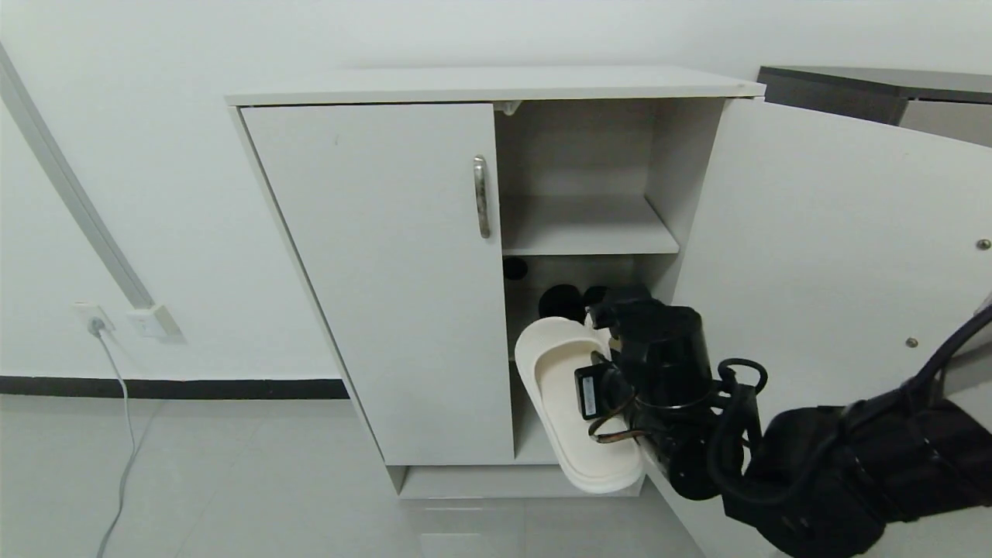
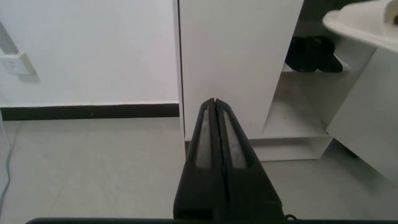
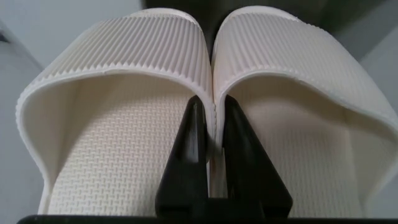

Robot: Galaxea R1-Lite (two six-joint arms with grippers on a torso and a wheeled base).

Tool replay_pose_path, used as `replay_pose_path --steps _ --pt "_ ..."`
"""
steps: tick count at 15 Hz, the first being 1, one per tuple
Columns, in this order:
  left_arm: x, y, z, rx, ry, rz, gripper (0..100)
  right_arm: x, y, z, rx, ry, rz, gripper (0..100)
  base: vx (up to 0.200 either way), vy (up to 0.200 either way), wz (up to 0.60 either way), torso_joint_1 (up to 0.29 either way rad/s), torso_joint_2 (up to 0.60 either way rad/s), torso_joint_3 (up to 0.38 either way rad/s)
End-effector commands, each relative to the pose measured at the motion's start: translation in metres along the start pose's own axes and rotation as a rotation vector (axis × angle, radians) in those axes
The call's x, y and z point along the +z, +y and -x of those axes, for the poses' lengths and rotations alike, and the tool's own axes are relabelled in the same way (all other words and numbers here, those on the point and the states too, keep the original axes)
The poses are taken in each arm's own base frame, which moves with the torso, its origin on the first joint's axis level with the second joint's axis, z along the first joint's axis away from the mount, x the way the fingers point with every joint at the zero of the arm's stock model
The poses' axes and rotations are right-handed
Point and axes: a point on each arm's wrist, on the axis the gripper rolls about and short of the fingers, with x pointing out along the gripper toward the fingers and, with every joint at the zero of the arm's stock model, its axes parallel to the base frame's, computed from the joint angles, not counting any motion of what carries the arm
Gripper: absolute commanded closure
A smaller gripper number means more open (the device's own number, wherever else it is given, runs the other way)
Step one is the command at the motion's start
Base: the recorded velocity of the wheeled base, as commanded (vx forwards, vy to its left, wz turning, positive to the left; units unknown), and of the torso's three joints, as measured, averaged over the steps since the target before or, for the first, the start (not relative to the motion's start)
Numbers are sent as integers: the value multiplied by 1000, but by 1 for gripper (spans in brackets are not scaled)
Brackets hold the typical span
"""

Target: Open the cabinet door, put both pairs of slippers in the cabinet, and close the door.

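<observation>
My left gripper is pressed together on nothing, low before the cabinet. A black pair already sits far back on the lower shelf. My right gripper pinches the white slippers by their touching inner walls, at the opening beside the open door. I judge I'm placing the second pair. Next I ease them inward, level them, then release.

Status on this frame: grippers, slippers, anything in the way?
Right gripper shut on white slippers, before the open cabinet. Left gripper shut, empty, low above floor. Black slippers already inside. Right door open, no obstacle seen.
</observation>
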Motion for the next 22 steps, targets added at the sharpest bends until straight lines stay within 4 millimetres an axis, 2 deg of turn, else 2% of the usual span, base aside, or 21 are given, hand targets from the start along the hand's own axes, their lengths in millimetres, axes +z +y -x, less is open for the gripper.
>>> replay_pose_path --steps 1,3,7,18,22 --pt "0 0 0 0 1 0 100 36 5 4 -70 -35 -79 100 0 0 0 0 0 0" --pt "0 0 0 0 1 0 100 54 7 6 -100 -81 -100 100 0 0 0 0 0 0" --pt "0 0 0 1 1 2 100 63 8 4 -105 -119 -95 100 0 0 0 0 0 0" --pt "0 0 0 0 3 3 100 66 3 5 -114 -144 -89 100 0 0 0 0 0 0" --pt "0 0 0 -2 1 2 100 67 2 6 -115 -146 -84 100 200 0 0 5 4 7"
